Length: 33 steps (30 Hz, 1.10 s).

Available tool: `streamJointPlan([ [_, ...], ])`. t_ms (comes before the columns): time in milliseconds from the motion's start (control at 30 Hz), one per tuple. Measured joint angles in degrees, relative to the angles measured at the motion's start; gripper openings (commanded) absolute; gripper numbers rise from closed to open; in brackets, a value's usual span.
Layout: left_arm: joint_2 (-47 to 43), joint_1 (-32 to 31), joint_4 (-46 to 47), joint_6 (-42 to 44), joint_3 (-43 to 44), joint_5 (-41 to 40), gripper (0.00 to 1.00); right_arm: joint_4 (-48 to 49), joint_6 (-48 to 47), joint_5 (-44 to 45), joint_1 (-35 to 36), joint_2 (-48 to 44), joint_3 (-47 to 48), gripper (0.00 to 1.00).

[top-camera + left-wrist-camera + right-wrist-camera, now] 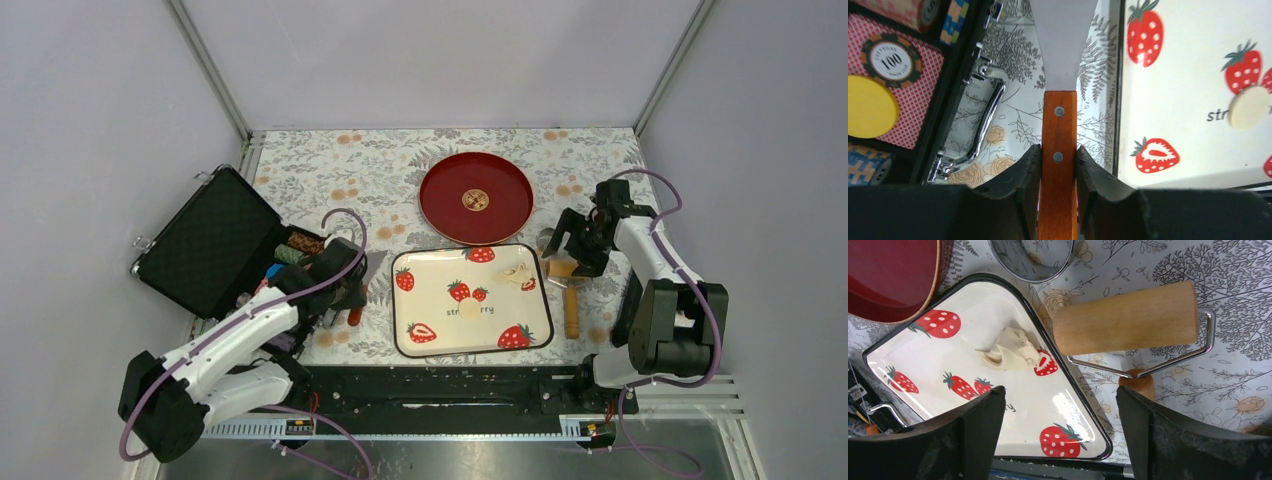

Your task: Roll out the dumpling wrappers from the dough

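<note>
A round pale dumpling wrapper (470, 309) lies in the middle of the strawberry tray (430, 300); it also shows in the left wrist view (1249, 107). A ragged dough scrap (518, 274) lies at the tray's far right corner (1010, 350). My left gripper (345, 287) is shut on the wooden handle of a metal spatula (1058, 150), left of the tray, with the blade (1063, 40) pointing away from it. My right gripper (582, 250) is open and empty (1060, 395), above the tray's right edge and the wooden roller (1125, 317).
A red plate (475, 197) with a gold emblem sits behind the tray. A metal ring cutter (549, 240) stands right of the tray, beside the roller (568, 290). An open black case (205, 240) with poker chips (890, 60) lies at the left.
</note>
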Motion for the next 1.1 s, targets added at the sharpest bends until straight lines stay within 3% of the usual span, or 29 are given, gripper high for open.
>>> streamJointPlan([
  [133, -1.5, 0.0, -2.0, 1.0, 2.8, -0.3, 0.0, 0.2, -0.1, -1.0, 0.0, -0.5, -1.0, 0.89],
  [333, 3.3, -0.2, -1.7, 0.5, 1.8, 1.6, 0.01, 0.9, -0.2, -1.6, 0.0, -1.8, -4.0, 0.89],
  [567, 9.6, -1.8, 0.5, -0.8, -2.1, 3.7, 0.46, 1.2, -0.4, -3.0, 0.0, -2.0, -6.1, 0.9],
  [667, 11.5, -2.4, 1.2, -1.2, -2.1, 4.0, 0.59, 1.4, -0.4, -3.5, 0.0, -2.0, -6.1, 0.9],
  [733, 12.7, -2.7, 1.4, -1.3, -2.1, 4.0, 0.6, 1.4, -0.4, -3.9, 0.0, -2.1, -6.1, 0.9],
  [933, 17.4, -3.2, 1.7, -1.6, -1.3, 3.8, 0.54, 1.4, -0.4, -4.3, 0.0, -2.1, -6.1, 0.9],
  [1000, 18.3, -3.3, 1.7, -1.6, -0.7, 3.8, 0.42, 1.6, -0.5, -4.4, 0.0, -2.1, -6.1, 0.9],
  [1100, 19.8, -3.5, 1.7, -1.8, 0.3, 3.7, 0.17, 2.1, -0.5, -4.4, 0.0, -2.1, -6.1, 0.91],
])
